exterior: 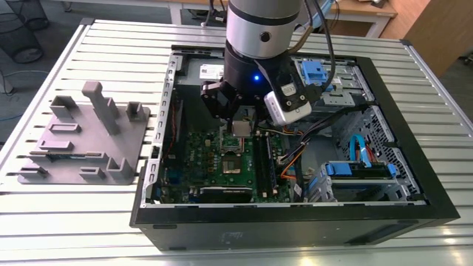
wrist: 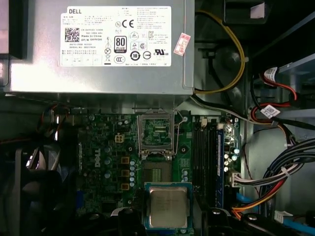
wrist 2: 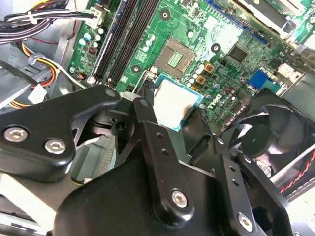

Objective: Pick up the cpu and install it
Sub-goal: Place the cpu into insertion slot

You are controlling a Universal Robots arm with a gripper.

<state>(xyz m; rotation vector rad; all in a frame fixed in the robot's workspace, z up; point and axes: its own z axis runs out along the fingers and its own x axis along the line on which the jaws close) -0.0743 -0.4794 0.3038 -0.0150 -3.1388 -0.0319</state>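
The arm point(exterior: 262, 33) stands vertical at upper centre of the exterior view. Its gripper point(exterior: 242, 123) (fingers clamped on the cpu point(wrist: 168, 206)) hangs over the motherboard point(exterior: 214, 160), near the socket point(wrist: 157, 174).

A silver table point(exterior: 74, 221) of ribbed metal slats carries two things. A grey plastic fixture point(exterior: 81, 138) with upright posts and blocks lies flat towards the exterior view's left. Just beside it, apart by a narrow strip of slats, an open black computer case point(exterior: 296, 227) lies on its side, taking up the middle and the exterior view's right.
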